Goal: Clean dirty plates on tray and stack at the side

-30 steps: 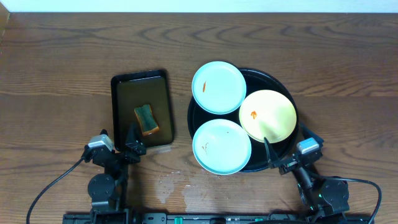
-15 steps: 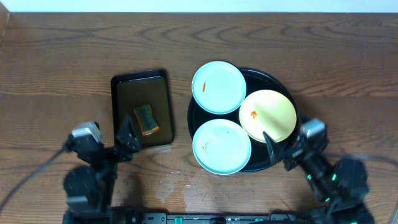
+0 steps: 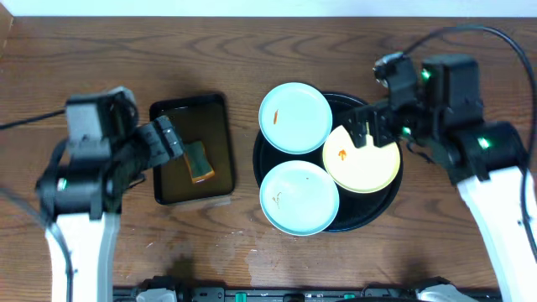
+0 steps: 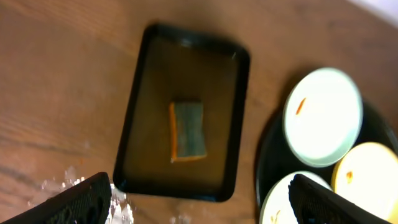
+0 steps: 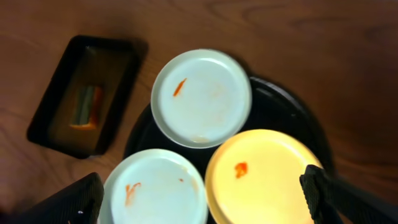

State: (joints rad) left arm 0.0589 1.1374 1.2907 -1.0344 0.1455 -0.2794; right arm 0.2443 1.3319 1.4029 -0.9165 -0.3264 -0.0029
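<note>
Barely begun: dirty plates (image 3: 294, 117) all on the tray (image 3: 362, 211), sponge (image 3: 197, 161) untouched, nothing stacked; left end effector (image 3: 166, 141), right end effector (image 3: 375, 130) wide, empty.

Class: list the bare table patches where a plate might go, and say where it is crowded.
Bare table runs along the far edge behind both trays, and along the near edge before the rectangular tray. The gap between the trays is narrow. Three plates crowd the round tray.
</note>
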